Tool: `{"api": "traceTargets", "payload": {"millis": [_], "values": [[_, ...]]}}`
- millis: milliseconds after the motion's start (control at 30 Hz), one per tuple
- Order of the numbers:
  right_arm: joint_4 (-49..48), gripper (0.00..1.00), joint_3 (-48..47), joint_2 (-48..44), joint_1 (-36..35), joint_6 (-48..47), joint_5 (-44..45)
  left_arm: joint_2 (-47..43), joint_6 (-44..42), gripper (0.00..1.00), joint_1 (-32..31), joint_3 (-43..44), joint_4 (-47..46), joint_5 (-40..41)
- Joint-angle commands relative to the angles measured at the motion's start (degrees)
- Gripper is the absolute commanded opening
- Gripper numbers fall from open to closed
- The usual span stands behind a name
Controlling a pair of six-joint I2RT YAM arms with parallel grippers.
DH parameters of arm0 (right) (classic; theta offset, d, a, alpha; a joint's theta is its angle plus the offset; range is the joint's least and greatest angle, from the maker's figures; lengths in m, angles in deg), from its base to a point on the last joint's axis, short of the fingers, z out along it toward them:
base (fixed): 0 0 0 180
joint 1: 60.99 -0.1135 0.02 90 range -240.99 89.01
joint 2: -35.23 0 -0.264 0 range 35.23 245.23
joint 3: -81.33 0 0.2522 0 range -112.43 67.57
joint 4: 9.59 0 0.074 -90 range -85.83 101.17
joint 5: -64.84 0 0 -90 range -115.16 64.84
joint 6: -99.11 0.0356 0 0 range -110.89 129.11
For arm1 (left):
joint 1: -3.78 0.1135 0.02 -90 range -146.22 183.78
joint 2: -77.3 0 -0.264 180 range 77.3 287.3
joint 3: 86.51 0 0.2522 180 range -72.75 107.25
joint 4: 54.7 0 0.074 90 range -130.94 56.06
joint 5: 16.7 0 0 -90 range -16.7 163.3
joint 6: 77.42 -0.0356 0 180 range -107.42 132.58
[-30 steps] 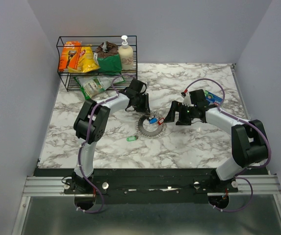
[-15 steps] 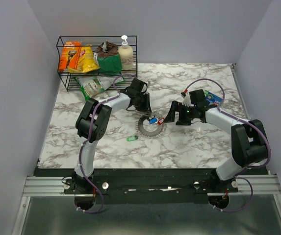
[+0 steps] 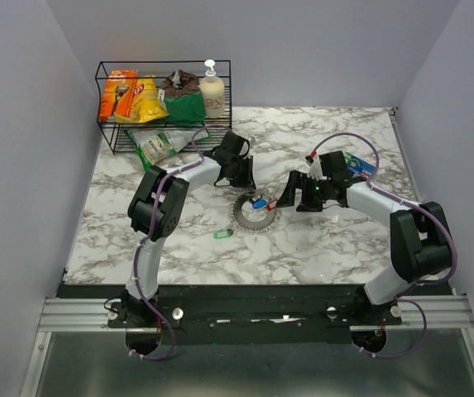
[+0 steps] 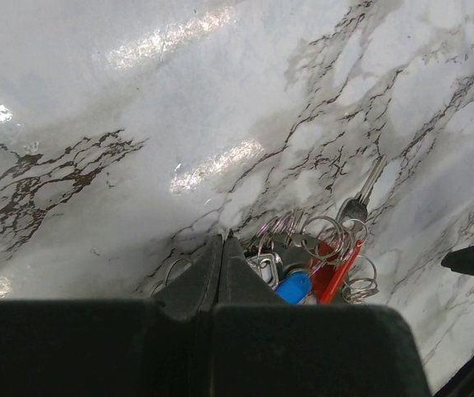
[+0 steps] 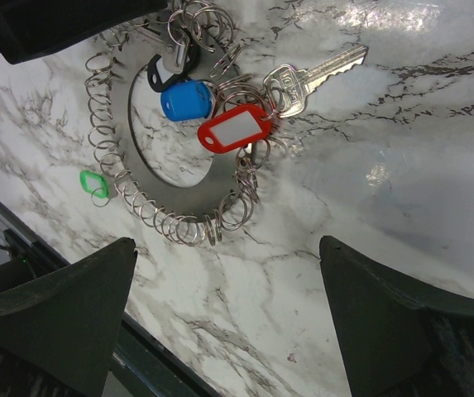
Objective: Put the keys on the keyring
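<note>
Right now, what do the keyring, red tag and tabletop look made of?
Keyring: flat grey disc edged with thin wire loops, dull sheen, looks like metal. Red tag: glossy moulded frame around a white label window, likely plastic. Tabletop: marble-veined, glossy with glare patches; stone or printed laminate, cannot tell.

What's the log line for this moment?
left gripper: shut at keyring edge | right gripper: open over keyring | green key: loose on table
</note>
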Motion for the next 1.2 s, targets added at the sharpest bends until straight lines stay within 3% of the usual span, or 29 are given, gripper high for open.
{"api": "traceTargets", "payload": {"millis": [0, 500, 900, 1167], "values": [[0.5, 1.00, -0.2, -2.0, 0.1, -1.0, 0.4, -2.3, -1.9, 0.00, -0.2, 1.3, 0.1, -1.1], [5.2, 1.00, -6.5, -10.4, 0.1, -3.8, 1.2, -12.0, -7.2, 0.00, -0.2, 1.2, 1.4, -7.1], [4.9, 1.00, -10.2, -19.7, 0.1, -8.4, -4.4, -20.2, -15.9, 0.00, -0.2, 3.0, 6.7, -15.6], [3.1, 1.00, -11.7, -25.6, 0.1, -10.6, -9.0, -22.7, -25.0, 0.00, -0.7, 10.3, 17.2, -25.1]]}}
